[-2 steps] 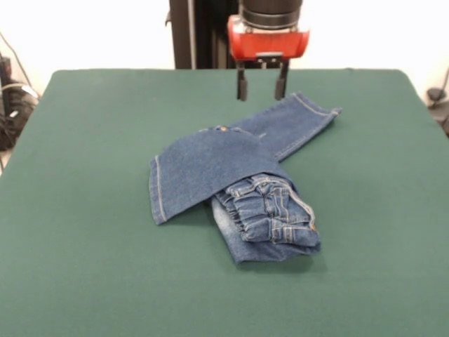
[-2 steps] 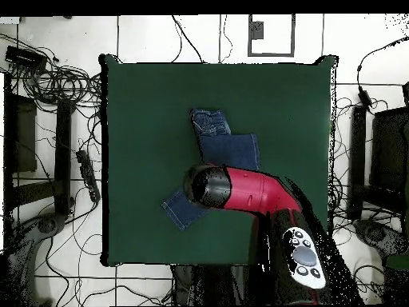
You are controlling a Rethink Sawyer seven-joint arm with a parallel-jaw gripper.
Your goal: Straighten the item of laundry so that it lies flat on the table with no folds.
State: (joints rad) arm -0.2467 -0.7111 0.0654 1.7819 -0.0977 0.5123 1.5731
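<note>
The small pair of blue denim jeans with tan stitching lies near the middle of the large dark green felt-topped table, not flat. One leg runs out toward the far side, its hem resting flat on the felt. The other leg is folded back across the body of the garment, covering most of the seat and leaving its own hem turned toward the table's open side. The gathered waistband is bunched and rolled at the near end, with layers stacked under it. The folded leg is judged to be the main fault: the waistband cannot be spread until that leg is drawn off it.

The gripper on the red and black arm hangs above the far part of the jeans, near the straight leg, clear of the cloth. Its two dark fingers stand apart, released, with nothing between them. In the overhead view the arm covers the middle of the garment, so the fold there cannot be checked from above.

The task is judged to be at an early stage. The next move appears to call for a pinch on the folded leg's free hem and a pull outward; a grab through both layers could drag the whole garment.
</note>
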